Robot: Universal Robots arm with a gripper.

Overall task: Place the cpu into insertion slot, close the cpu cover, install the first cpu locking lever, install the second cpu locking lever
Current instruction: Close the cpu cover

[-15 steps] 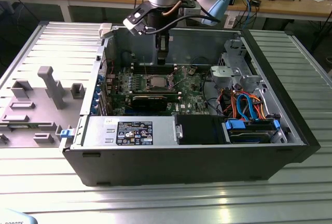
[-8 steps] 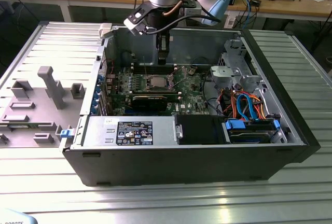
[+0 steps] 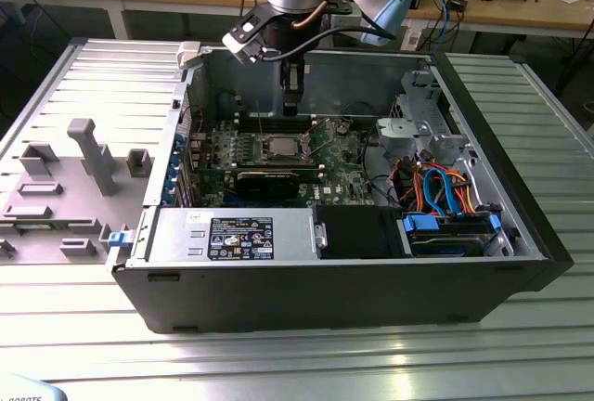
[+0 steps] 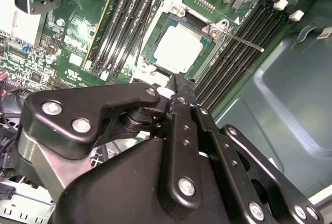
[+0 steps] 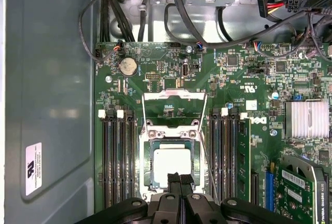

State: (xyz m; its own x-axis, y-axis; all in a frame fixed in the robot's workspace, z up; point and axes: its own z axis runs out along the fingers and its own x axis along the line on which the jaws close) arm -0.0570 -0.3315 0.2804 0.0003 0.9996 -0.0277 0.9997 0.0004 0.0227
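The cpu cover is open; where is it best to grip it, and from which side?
Grip the cpu cover probably at its free crossbar, the edge farthest from the cpu. It is swung open on a hinge at the insertion slot, and its window leaves only thin bars, so approach from above.

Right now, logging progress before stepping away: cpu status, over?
Gripper shut, empty, over cpu edge. Cpu lying in insertion slot. Cpu cover flipped open, lever unlatched.
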